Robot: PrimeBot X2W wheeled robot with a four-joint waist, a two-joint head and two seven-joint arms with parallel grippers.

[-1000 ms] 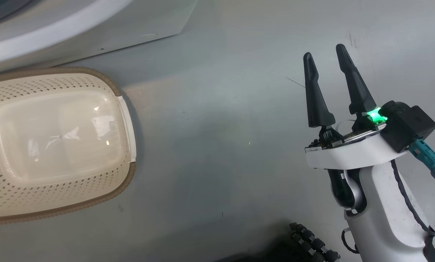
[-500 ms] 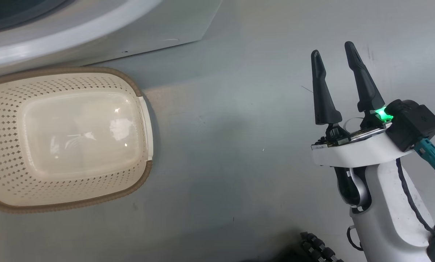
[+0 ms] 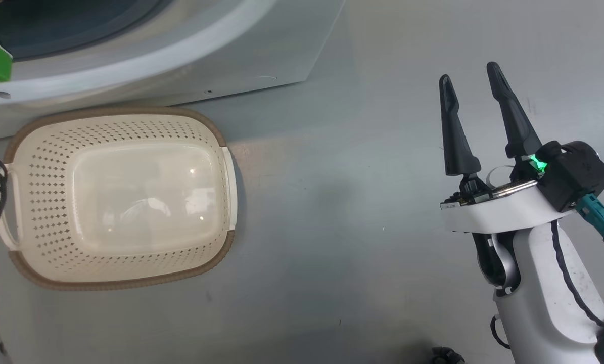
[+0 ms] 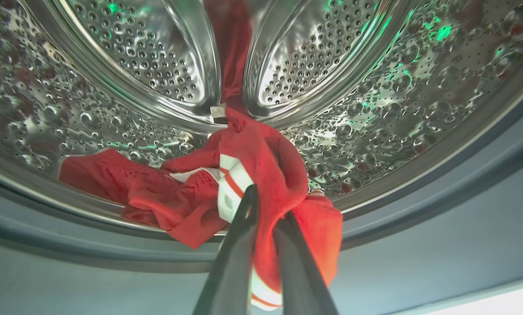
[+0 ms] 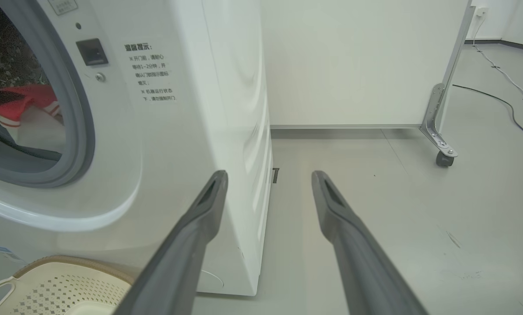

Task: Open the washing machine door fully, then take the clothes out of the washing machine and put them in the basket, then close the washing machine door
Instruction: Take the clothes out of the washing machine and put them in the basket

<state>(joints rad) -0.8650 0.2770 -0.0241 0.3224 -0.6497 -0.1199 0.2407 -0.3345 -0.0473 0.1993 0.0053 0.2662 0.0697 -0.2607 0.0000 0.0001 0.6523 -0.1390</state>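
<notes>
Gripping confirmed: the left end effector (image 4: 266,205) is closed on the red garment (image 4: 178,201), jaws pinching a fold beside the white-and-red striped trim. The garment lies at 6 o'clock in the perforated steel drum (image 4: 125,57). One lobe spills over the drum lip toward the grey gasket (image 5: 86,131), so it is not yet out of the washing machine (image 5: 191,109). In the right wrist view, red cloth shows at 9 o'clock through the machine's open mouth.

Change over the last second: the head camera has swung; the objects have not moved. The basket (image 3: 130,126), cut by the frame edge before, now sits whole at 9 o'clock in the head view. It is just in front of the machine's base and is empty. Right end effector (image 3: 468,72) unchanged: jaws spread wide, holding nothing, over bare floor (image 3: 332,202) at 3 o'clock, well apart from the basket.

Reading: the body is probably turning to line up the transfer. Grasp secured, extraction pending, basket ready to receive. Risk: the cloth may snag on the gasket lip as it is pulled out.
</notes>
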